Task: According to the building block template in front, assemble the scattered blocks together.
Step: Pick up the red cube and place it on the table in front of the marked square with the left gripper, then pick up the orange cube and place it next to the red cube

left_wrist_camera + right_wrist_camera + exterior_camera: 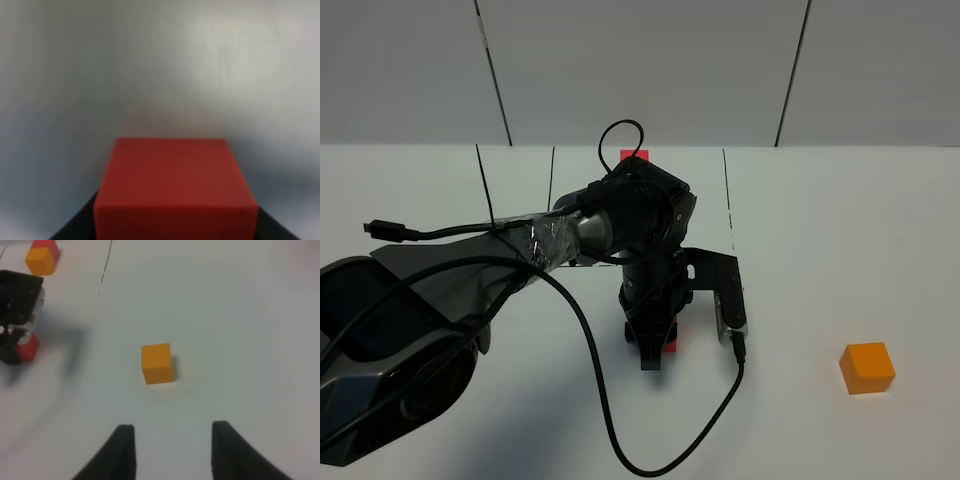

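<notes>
White tabletop (pixel 840 230). Left gripper (pixel 653 352), on the black arm, points down near table centre and is clamped on the small red plastic cube (pixel 175 190). Right gripper (pixel 172 427): jaws spread, nothing between them. Orange plastic cube (pixel 158 363) lies alone at 4 o'clock from the red one, well apart. Stacked red-and-orange block template (pixel 40 260) stands at 12 o'clock, at the far edge.

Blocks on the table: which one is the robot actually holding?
The red block, held in the left gripper mid-table. The orange block sits alone to the right, with nothing gripping it.
</notes>
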`<move>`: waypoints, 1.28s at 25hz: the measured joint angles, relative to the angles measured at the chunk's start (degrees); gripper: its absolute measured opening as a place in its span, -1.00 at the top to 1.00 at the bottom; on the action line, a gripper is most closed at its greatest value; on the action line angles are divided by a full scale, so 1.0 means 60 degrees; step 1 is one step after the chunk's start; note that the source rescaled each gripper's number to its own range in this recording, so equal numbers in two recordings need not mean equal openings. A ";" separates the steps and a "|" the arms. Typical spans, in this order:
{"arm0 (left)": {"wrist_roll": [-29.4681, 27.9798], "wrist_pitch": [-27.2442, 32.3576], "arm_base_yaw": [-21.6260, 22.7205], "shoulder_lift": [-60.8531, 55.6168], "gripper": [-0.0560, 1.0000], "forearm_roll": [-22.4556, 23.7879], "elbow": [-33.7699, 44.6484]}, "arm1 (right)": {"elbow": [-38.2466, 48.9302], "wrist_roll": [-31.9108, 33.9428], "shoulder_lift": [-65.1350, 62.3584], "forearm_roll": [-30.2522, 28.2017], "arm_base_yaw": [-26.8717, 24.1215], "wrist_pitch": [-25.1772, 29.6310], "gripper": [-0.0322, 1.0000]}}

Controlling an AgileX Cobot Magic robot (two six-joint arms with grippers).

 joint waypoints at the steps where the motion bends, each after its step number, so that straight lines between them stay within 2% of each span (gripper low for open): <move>1: 0.0000 0.0029 0.0000 0.0000 0.89 0.0017 0.0000 | 0.0000 0.0000 0.0000 0.0000 0.0000 0.0000 0.93; 4: 0.0000 0.0093 0.0000 0.0011 0.89 0.0103 -0.0051 | 0.0000 0.0000 0.0000 0.0000 0.0000 0.0000 0.93; 5: 0.0000 0.0112 0.0000 0.0011 0.85 0.0103 -0.0051 | 0.0000 0.0000 0.0000 0.0000 0.0000 0.0000 0.93; 6: 0.0000 0.0166 0.0000 0.0011 0.72 0.0103 -0.0051 | 0.0000 0.0000 0.0000 0.0000 0.0000 0.0000 0.93; 7: -0.0008 0.0253 0.0000 0.0011 0.49 0.0103 -0.0051 | 0.0000 0.0000 0.0000 0.0000 0.0000 0.0000 0.93; 11: -0.0449 0.0330 0.0000 0.0011 -0.67 0.0379 -0.0051 | 0.0000 0.0000 0.0000 0.0003 0.0000 0.0000 0.93; 12: -0.0584 0.0320 0.0000 0.0003 -0.84 0.0457 -0.0051 | 0.0000 0.0000 0.0000 0.0003 0.0000 0.0000 0.93; 13: -0.0656 0.0309 0.0000 -0.0030 -0.93 0.0534 -0.0051 | 0.0000 0.0000 0.0000 0.0003 0.0000 0.0000 0.93; 15: -0.0704 0.0338 0.0000 -0.0102 -1.00 0.0768 -0.0051 | 0.0000 0.0000 0.0000 0.0003 0.0000 0.0000 0.93; 18: -0.0736 0.0503 -0.0017 -0.0447 -0.99 0.0807 -0.0034 | 0.0000 0.0000 0.0000 0.0003 0.0000 0.0000 0.93; 22: -0.0955 0.1249 -0.0121 -0.1239 -0.98 0.0686 -0.0034 | 0.0000 0.0000 0.0000 0.0003 0.0000 0.0000 0.93; 25: -0.2204 0.1385 -0.0131 -0.1861 -0.98 0.0736 -0.0034 | 0.0000 0.0000 0.0000 0.0003 0.0000 0.0000 0.93; 28: -0.4107 0.1385 0.0162 -0.2503 -0.98 0.1039 -0.0034 | 0.0000 0.0000 0.0000 0.0003 0.0000 0.0000 0.93; 32: -0.5588 0.1395 0.1369 -0.3265 -0.97 0.1179 0.0113 | 0.0000 0.0000 0.0000 0.0003 0.0000 0.0000 0.93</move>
